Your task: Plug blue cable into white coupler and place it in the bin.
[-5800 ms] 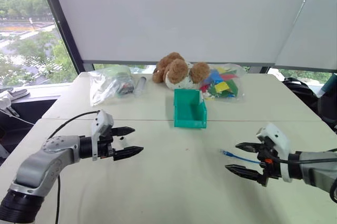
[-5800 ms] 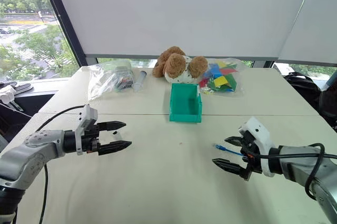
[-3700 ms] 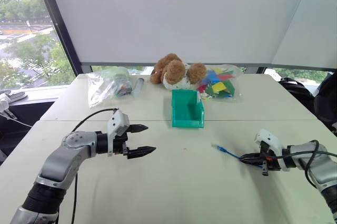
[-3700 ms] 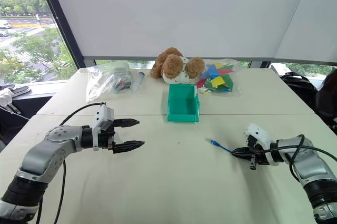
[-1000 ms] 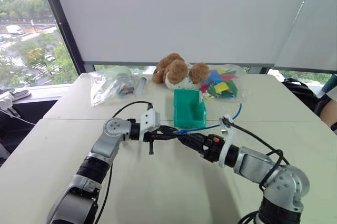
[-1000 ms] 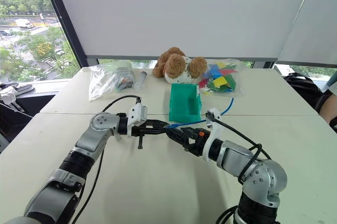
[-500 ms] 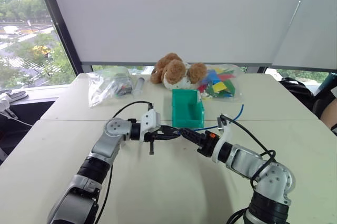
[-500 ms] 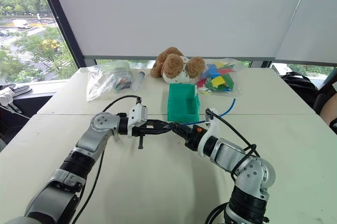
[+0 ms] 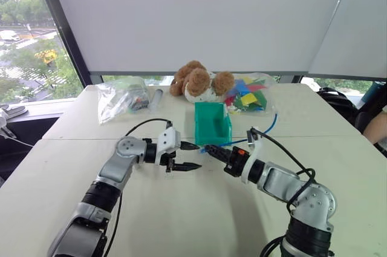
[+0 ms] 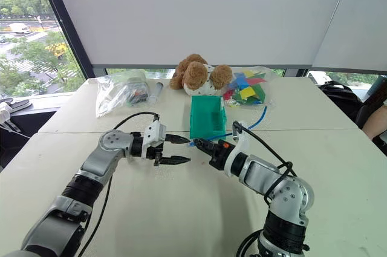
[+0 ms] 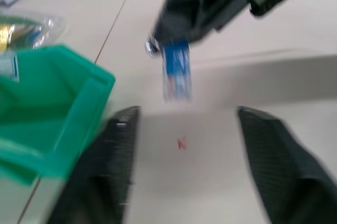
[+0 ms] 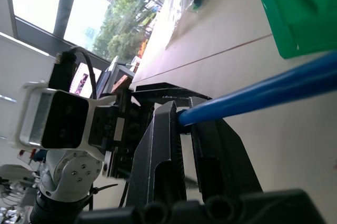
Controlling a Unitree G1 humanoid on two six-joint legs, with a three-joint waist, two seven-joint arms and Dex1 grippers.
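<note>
A: From the head camera, the two arms met over the middle of the pale, matte table (image 9: pixel 72 148). The left gripper (image 9: pixel 188 155) stood with its black fingers spread apart, nothing between them.

B: And the right gripper (image 9: pixel 210 149) was pinched down on the blue cable (image 9: pixel 270 125), whose thin glossy cord curved away behind the gripper. The teal bin (image 9: pixel 211 125), hard plastic with a tall back wall, sat just behind both grippers and looked empty.

A: Any sign of the white coupler? I couldn't pick one out, so I can't say whether the plug went in.

B: Same here. Going by that, the bin step at least was not done.

A: Left wrist camera next: two dark, blurred fingers (image 11: pixel 113 150) stood wide, bare table between them. The cable's blue end (image 11: pixel 176 71) with its pale, clear plug hung out of the other gripper, near the bin's smooth green corner (image 11: pixel 79 92).

B: Right wrist camera: the ribbed black fingers (image 12: pixel 163 150) were clamped tight on the round blue cord (image 12: pixel 274 89), which ran off past the bin's corner (image 12: pixel 300 8).

A: At the back, a fuzzy brown plush toy (image 9: pixel 196 81) and crinkly clear bags (image 9: pixel 121 97) sat well apart from the action.
</note>
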